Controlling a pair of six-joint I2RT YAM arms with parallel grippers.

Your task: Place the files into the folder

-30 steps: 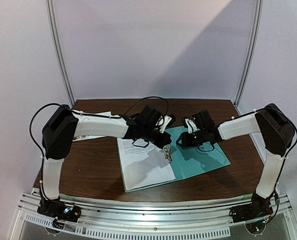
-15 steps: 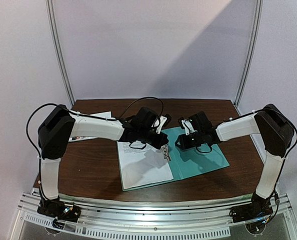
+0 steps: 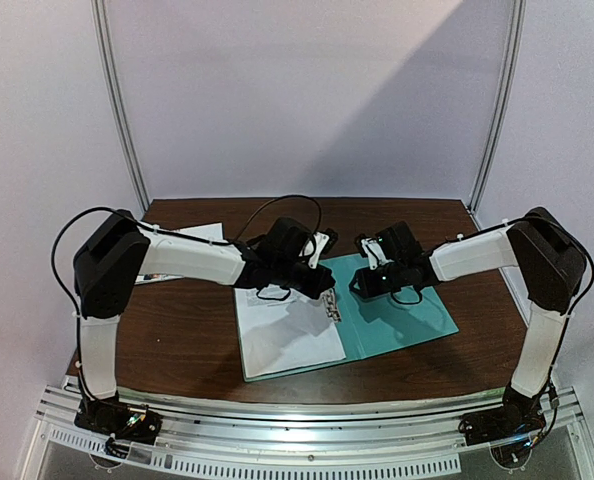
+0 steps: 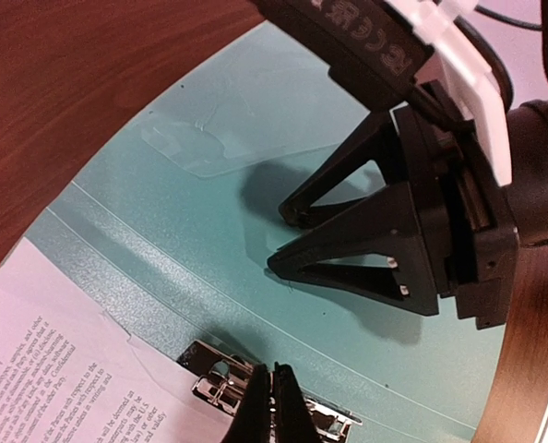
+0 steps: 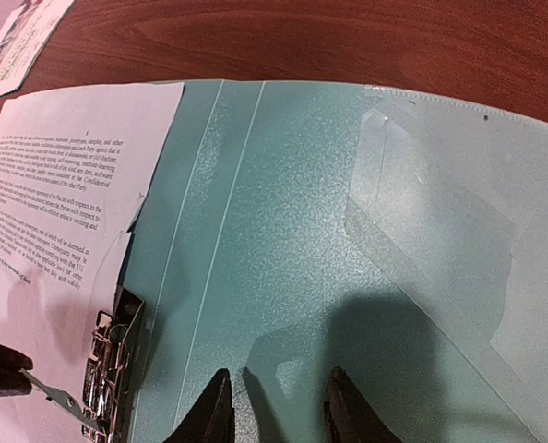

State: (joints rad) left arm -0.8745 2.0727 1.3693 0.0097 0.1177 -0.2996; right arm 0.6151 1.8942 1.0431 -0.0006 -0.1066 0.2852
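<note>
**Open folder at mid-desk, one sheet in it, the other half bare**

The colourful sheet (image 3: 199, 232) lies near the far left corner of the desk (image 3: 177, 330). The left arm covers most of it, and the right wrist view cuts it off at the corner, so its print cannot be read. The teal folder (image 3: 407, 315) lies open, from the middle of the desk toward the right edge. The text sheet (image 3: 282, 335) lies on its left half, with its far edge under the left arm. From above, the metal clip (image 4: 325, 423) is a small blur by the spine; the left wrist view shows only part of it at the picture's lower edge.

The left tool (image 4: 269, 388) has its fingers pressed together, tips down at the clip. In the right wrist view a thin metal lever runs from the clip to a dark fingertip at the picture's left edge. Whether the lever is pinched or only touched is hard to tell.

The right tool (image 5: 279, 406) stands partly apart and holds nothing. Its tips are low over the bare right half of the folder, near the spine. Contact with the card cannot be made out.
</note>
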